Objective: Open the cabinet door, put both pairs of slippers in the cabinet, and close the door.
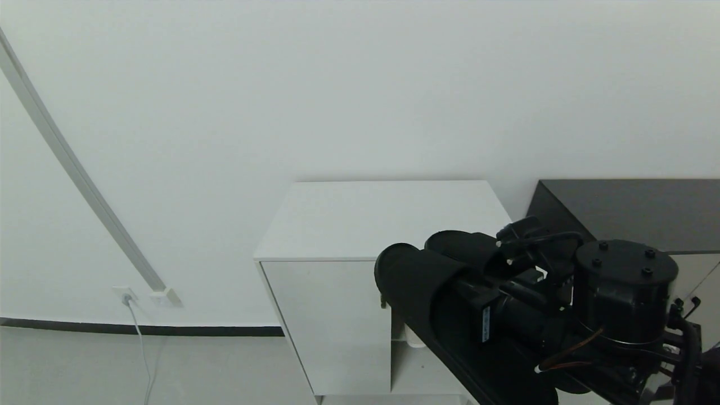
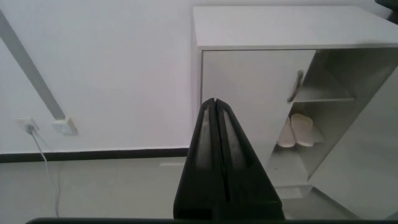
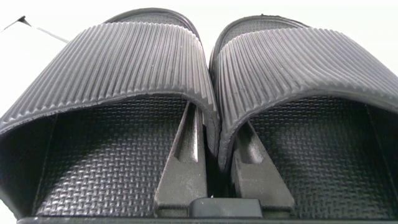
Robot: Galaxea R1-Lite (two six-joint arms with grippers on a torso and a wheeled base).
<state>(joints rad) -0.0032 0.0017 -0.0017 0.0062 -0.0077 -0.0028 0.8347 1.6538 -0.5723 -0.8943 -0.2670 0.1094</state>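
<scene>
I see cabinet (image 1: 382, 219) with right half open, white slippers (image 2: 301, 130) on what looks like its lower shelf. Black slippers (image 1: 427, 275) up before the opening, right end effector (image 3: 214, 149) pinching their inner walls. Left end effector (image 2: 214, 109) fingers pressed together, empty

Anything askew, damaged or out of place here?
Nothing stands out. The white slippers lie side by side on a shelf in the open cabinet; the right gripper holds the black slippers evenly, one of its fingers inside each.
</scene>
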